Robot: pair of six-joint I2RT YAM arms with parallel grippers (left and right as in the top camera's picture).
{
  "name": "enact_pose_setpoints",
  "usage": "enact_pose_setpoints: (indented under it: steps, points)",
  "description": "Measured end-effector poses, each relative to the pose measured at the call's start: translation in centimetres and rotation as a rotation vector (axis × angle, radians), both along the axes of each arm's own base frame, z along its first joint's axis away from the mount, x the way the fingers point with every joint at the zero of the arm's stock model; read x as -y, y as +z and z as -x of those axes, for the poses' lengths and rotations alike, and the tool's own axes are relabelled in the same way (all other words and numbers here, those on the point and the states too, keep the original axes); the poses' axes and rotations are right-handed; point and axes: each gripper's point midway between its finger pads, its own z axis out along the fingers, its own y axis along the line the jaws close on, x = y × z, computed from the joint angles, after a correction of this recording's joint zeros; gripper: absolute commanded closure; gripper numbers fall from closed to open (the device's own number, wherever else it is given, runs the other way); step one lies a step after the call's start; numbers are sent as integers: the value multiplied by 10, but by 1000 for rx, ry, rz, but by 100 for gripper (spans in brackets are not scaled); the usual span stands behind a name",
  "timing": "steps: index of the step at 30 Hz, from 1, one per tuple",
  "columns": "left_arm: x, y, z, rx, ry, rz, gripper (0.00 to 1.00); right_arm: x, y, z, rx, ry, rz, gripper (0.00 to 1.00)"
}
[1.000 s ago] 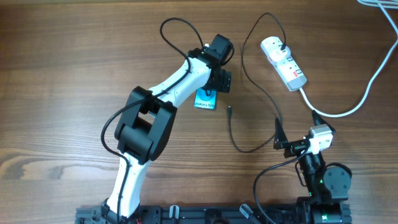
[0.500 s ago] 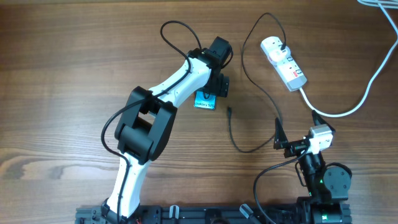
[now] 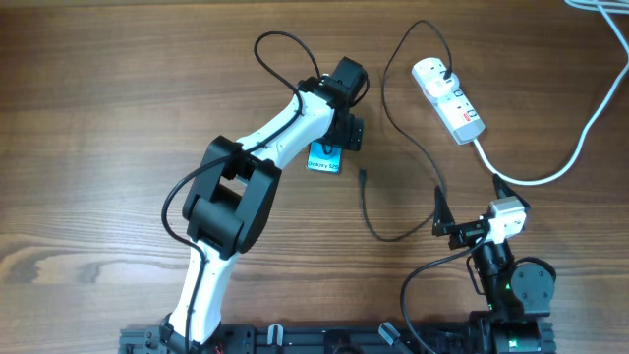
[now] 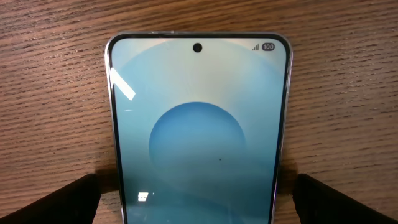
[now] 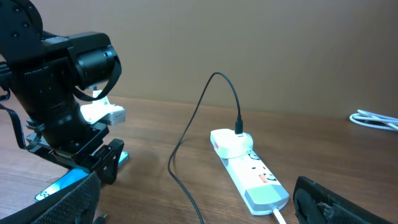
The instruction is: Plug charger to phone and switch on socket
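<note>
The phone [image 4: 198, 124] lies flat on the wood with its cyan screen lit. My left gripper [image 4: 198, 202] is open and straddles it, one finger [image 4: 56, 200] on each side with a small gap to the phone's edges. From overhead, the left gripper [image 3: 340, 136] covers the far end of the phone [image 3: 324, 160]. The charger [image 3: 393, 234] runs as a thin black cable from the socket [image 3: 449, 99] to a loose connector tip [image 3: 363, 175] right of the phone. My right gripper [image 5: 199, 211] is open and empty, raised over the table short of the socket [image 5: 252, 177].
A thick white cord [image 3: 590, 128] leaves the socket and curves off the top right corner. The left arm's body [image 3: 231, 197] crosses the middle of the table. The charger's loop [image 5: 186, 137] lies between both grippers.
The left gripper has shifted very slightly over the phone in the first half second, then held still. The right arm has not moved.
</note>
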Motion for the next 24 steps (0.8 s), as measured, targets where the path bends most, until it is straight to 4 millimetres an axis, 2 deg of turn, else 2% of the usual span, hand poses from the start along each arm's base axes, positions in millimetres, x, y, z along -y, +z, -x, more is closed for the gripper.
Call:
enact_pose_setpoints:
  steps: [10,17,24]
  points:
    - [0,0,1,-6,-1,0,0,0,0,0,0,0,0,0]
    - [-1,0,2,-12,-2,-4,7,0,0,0,0,0,0,0]
    - [-2,0,3,-15,-3,-7,10,0,0,0,0,0,0,0]
